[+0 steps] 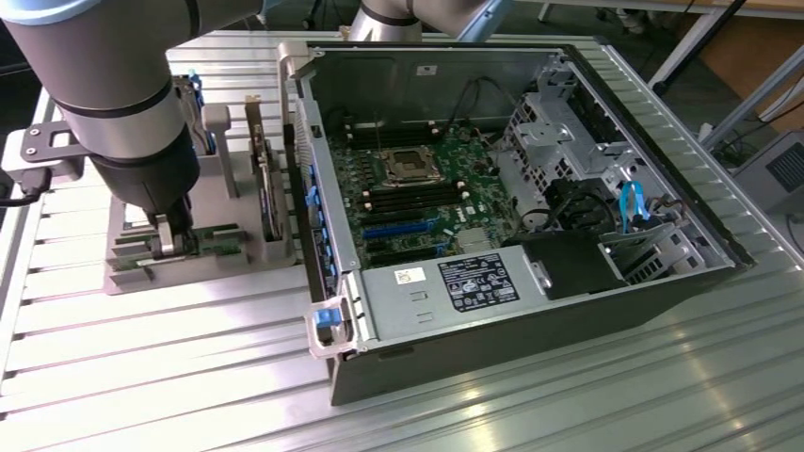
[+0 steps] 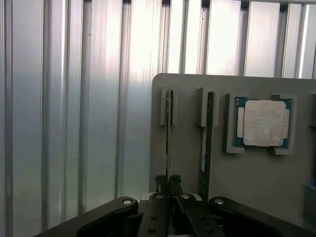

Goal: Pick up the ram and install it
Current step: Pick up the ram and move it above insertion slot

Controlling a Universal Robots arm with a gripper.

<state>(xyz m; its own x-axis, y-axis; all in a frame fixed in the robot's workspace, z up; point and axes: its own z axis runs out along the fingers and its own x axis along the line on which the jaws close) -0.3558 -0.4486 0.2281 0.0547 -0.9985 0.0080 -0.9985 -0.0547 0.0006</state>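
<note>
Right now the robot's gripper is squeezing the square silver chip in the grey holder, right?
Not quite. The gripper is shut on the ram, a thin stick on edge in the grey holder; the square silver chip sits untouched in its own pocket. The wrist view shows it.

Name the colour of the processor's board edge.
Teal on the processor, framing its pale lid; clearest in the wrist view.

The exterior view looks down at a slant from high up, far enough back to take in the whole open computer case (image 1: 503,348), the slatted metal table (image 1: 151,395) and, at the exterior view's left, the grey holder (image 1: 126,268). The wrist view looks straight down past the gripper (image 2: 169,185), close above the ram (image 2: 168,133). The 2 views share holder, table and gripper.
</note>
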